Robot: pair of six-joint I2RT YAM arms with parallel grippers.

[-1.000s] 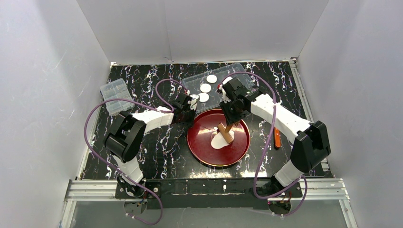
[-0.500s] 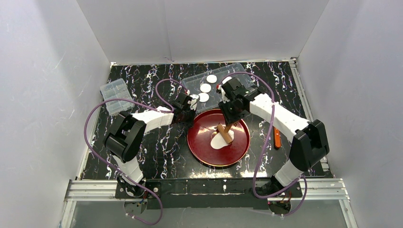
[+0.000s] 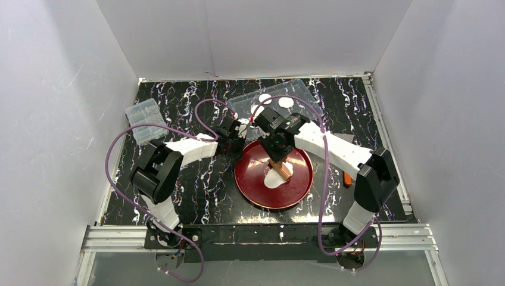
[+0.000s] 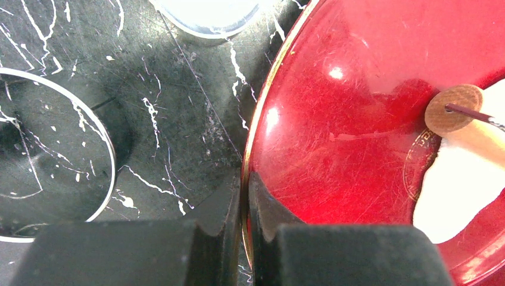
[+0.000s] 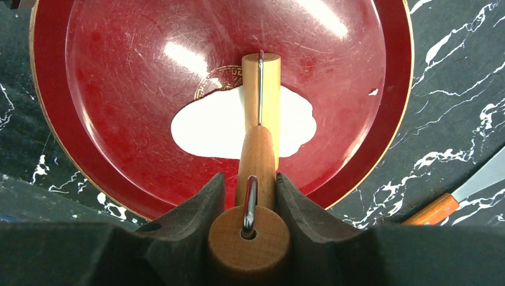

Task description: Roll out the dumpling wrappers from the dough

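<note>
1. The red plate (image 3: pixel 253 179) sits on the black marbled surface (image 3: pixel 196 196).
2. The dough (image 5: pixel 208 128) lies near the middle of the plate as a thin white sheet with an uneven outline.
3. The right tool (image 5: pixel 249 179) is clamped on the handle of a wooden rolling pin (image 5: pixel 260 89). The pin slants down into the plate, and its far end lies across the dough.
4. The left tool (image 4: pixel 244 185) is at the plate's left edge, its fingers (image 4: pixel 214 208) pinched shut on the gold rim, one inside the plate and one outside.
5. The dumpling wrappers (image 3: pixel 286 102) lie in a clear tray (image 3: pixel 304 95) just behind the plate. A few round white discs show, and the right arm covers part of the tray.
6. An orange-handled knife (image 5: pixel 435 211) lies on the surface right of the plate.
7. A clear lidded box (image 3: pixel 145 121) stands well to the plate's left.
</note>
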